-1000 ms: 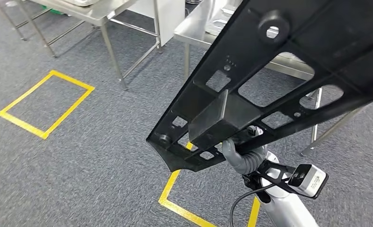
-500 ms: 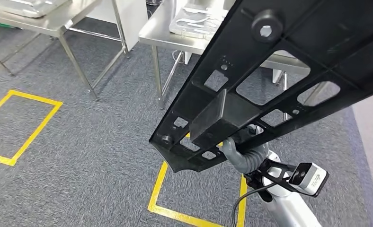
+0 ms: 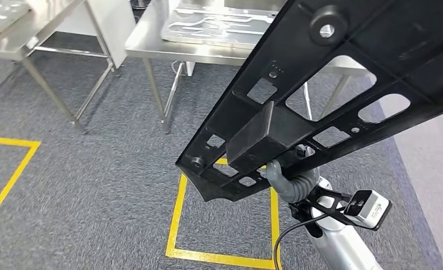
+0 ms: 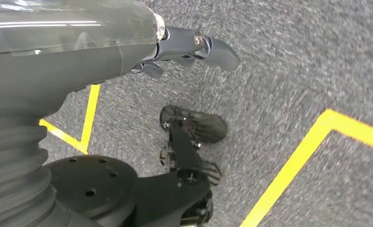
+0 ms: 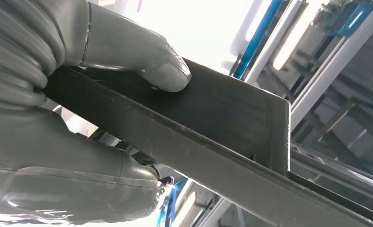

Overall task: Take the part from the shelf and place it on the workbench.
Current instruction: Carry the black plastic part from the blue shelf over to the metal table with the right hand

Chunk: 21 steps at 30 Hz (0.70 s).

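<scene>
My view swings across the room: the steel table (image 3: 152,48) ahead slides toward the picture's left and sits more squarely in front of me than a second ago. The yellow floor outline (image 3: 226,225) beneath me shows more of its square. The black part (image 3: 320,95) and my right hand (image 3: 289,183) keep their place in my view.

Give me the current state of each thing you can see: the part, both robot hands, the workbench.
black part: off the shelf, carried tilted in the air, not yet on the workbench.
right robot hand: grips the part's edge, thumb pressed on one face.
left robot hand: hangs above the carpet, holds nothing; its fingers are spread open.
workbench: ahead, with a flat metal panel lying on it.
</scene>
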{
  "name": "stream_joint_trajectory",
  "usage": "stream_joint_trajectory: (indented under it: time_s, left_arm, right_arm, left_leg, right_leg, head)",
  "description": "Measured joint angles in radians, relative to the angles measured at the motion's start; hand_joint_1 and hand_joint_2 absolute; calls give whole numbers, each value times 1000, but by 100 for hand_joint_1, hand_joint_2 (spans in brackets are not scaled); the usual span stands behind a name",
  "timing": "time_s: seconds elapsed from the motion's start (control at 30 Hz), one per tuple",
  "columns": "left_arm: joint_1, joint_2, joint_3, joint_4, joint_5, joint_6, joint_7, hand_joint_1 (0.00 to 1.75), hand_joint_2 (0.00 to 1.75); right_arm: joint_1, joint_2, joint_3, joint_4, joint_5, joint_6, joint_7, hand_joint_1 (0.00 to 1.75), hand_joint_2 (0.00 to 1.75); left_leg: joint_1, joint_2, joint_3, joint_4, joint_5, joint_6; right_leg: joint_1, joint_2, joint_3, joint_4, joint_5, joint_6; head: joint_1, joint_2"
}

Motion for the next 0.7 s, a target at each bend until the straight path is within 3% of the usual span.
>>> stream_joint_trajectory:
  time_s: [0.03,0.1,0.17,0.23,0.27,0.3,0.33,0.4,0.43,0.5,0.53,0.6,0.67,0.7]
  left_arm:
    - [-1,0,0,0,-2,-1,0,0,175]
    - [-2,0,0,0,-3,-2,0,0,175]
    - [1,0,0,0,-3,-3,0,0,175]
    - [5,0,0,0,-5,-3,0,0,175]
    - [6,0,0,0,-7,-3,0,0,175]
    - [7,0,0,0,-9,-3,0,0,175]
    - [7,0,0,0,-11,-3,0,0,175]
    - [8,0,0,0,-13,-3,0,0,175]
    - [8,0,0,0,-14,-4,0,0,175]
    - [5,0,-1,0,-14,-8,-2,0,175]
    - [3,0,-1,0,-15,-10,-3,0,175]
    - [0,1,0,0,-16,-15,-5,0,175]
    - [1,3,0,0,-17,-18,-8,0,175]
    - [2,4,0,0,-17,-19,-8,0,175]
  right_arm:
    - [0,0,-1,0,0,-1,-1,175,175]
    - [0,-6,-4,0,0,-1,-1,175,175]
    - [1,-12,-5,1,0,-2,-2,175,175]
    - [4,-15,-5,2,-1,-2,-2,175,175]
    - [6,-15,-5,3,-1,-3,-3,175,175]
    - [7,-15,-5,4,-2,-4,-3,175,175]
    - [9,-15,-5,4,-3,-5,-3,175,175]
    - [9,-16,-5,3,-7,-7,-3,175,175]
    - [9,-16,-6,3,-8,-8,-4,175,175]
    - [14,-16,-8,3,-10,-9,-4,175,175]
    - [17,-16,-12,3,-11,-11,-5,175,175]
    - [20,-16,-20,3,-11,-15,-7,175,175]
    - [22,-14,-27,4,-11,-16,-8,175,175]
    - [25,-14,-30,5,-12,-15,-8,175,175]
  left_leg:
    - [2,-8,1,4,-7,-5]
    - [5,-54,-21,63,-45,-15]
    - [8,-93,-82,189,-103,-20]
    - [8,-98,-134,279,-121,-23]
    - [9,-99,-138,275,-103,-23]
    - [10,-105,-124,230,-66,-23]
    - [13,-123,-99,163,-24,-22]
    - [19,-168,-54,49,25,-16]
    - [20,-182,-46,27,29,-11]
    - [18,-173,-43,22,28,4]
    - [17,-165,-42,17,30,11]
    - [18,-151,-38,7,36,25]
    - [15,-139,-38,4,35,33]
    - [13,-134,-38,4,32,34]
  right_leg:
    - [-3,12,2,-4,3,-4]
    - [-10,35,7,-12,8,-13]
    - [-10,58,7,-13,8,-18]
    - [-10,88,8,-12,8,-19]
    - [-10,103,9,-10,7,-18]
    - [-11,118,11,-8,6,-16]
    - [-13,132,13,-5,4,-13]
    - [-13,158,9,4,0,-4]
    - [-13,169,5,7,-1,2]
    - [-16,187,-1,6,3,15]
    - [-17,182,-3,8,1,20]
    - [-16,140,-26,56,-30,28]
    - [-19,92,-85,177,-88,33]
    - [-21,83,-117,240,-108,36]
  head:
    - [0,0]
    - [0,0]
    - [0,0]
    - [0,0]
    - [0,0]
    - [0,0]
    - [0,0]
    - [0,0]
    - [0,0]
    - [0,0]
    - [0,0]
    - [0,0]
    - [0,0]
    - [0,0]
